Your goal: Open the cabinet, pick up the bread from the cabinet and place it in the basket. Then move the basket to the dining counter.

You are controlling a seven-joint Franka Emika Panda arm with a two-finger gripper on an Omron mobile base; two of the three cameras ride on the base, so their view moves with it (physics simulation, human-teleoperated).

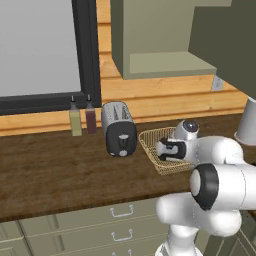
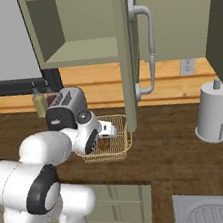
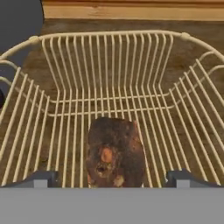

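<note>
A: Bread [image 3: 114, 153] first. Where is it?

B: Lying on the mesh floor of the basket [image 3: 109, 70], toward the near wall in the hand view. You see it as a dark lump through the wires from the right base view too [image 2: 104, 144].

A: Gripper [image 3: 113, 178]?

B: Jaws spread wide, one dark tip on each side of the bread, nothing held. The bun sits between the tips and looks free of both.

A: Basket location?

B: On the dark wood worktop [image 1: 55, 170], just beside the toaster [image 1: 119, 129], toward the open cabinet door [image 2: 127, 55]. The two bottles [image 1: 82, 116] stand on the toaster's far side. Paper towel roll [image 2: 215, 111] is well apart from the basket.

A: Cabinet [image 2: 75, 23]?

B: Open, shelf bare.

A: So what's left, and what can go wrong?

B: My read: bread step done, the basket's move to the dining counter is left. Risks for you: lifting out with the tips low could snag the wires and drag the basket into the toaster. A one-sided pinch on the flared rim may tilt it and roll the bun out. The open door hangs close by the basket; a high lift could clip it.
</note>
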